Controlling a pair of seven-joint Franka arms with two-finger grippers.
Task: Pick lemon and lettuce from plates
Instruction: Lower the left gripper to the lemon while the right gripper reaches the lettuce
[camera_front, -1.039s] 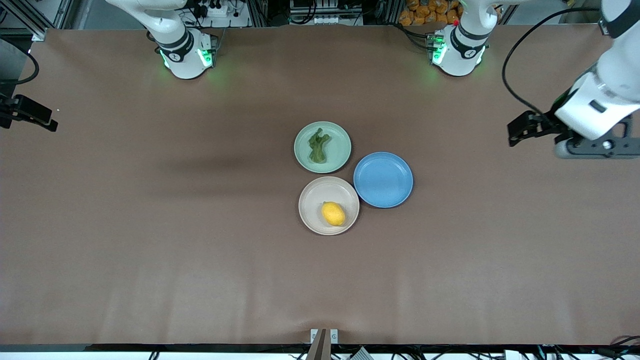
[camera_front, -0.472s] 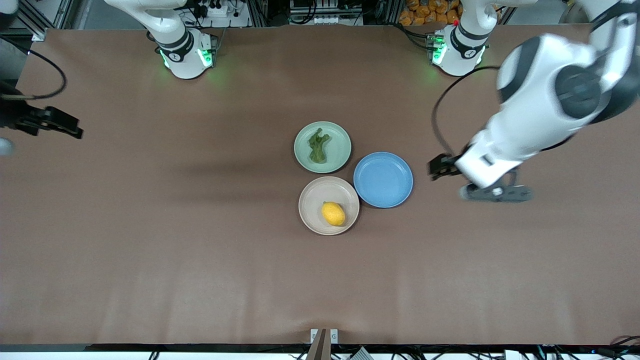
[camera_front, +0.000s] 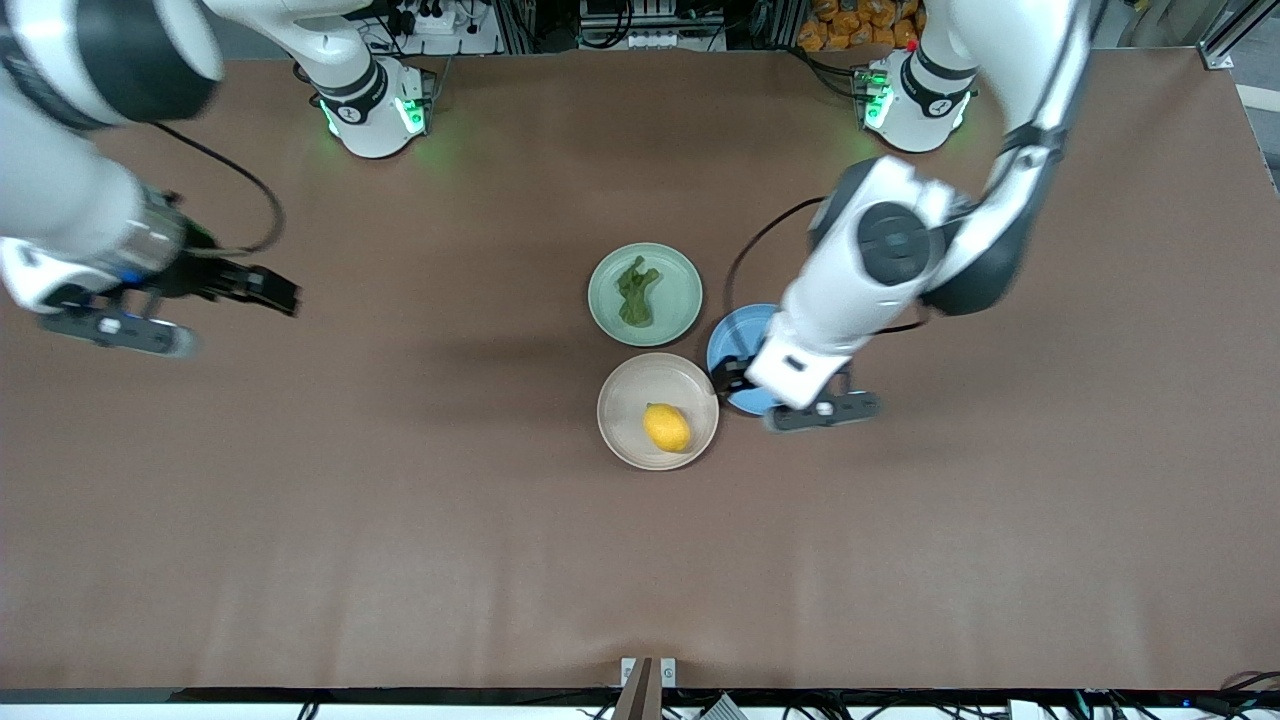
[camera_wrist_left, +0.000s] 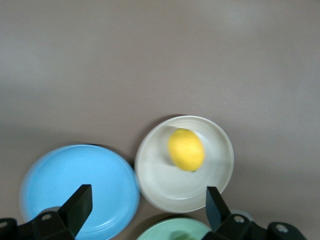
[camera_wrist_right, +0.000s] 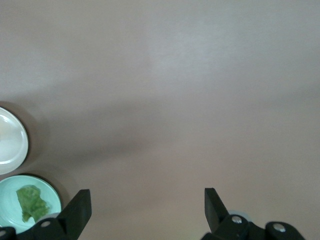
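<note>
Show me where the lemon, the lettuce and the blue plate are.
lemon (camera_front: 667, 428): front view, middle of the fruit.
lettuce (camera_front: 636, 291): front view, middle of the leaf.
blue plate (camera_wrist_left: 100, 175): left wrist view, bare inner surface.

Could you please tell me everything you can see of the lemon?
The lemon is a small, bright yellow oval with a smooth, slightly matte skin, whole and unmarked. It lies on its side in the beige plate, off-centre toward the rim nearer the front camera, touching only the plate. The left gripper, fingers open, hangs over the blue plate beside it and does not touch it. The left wrist view shows it between the open fingers, farther off.
</note>
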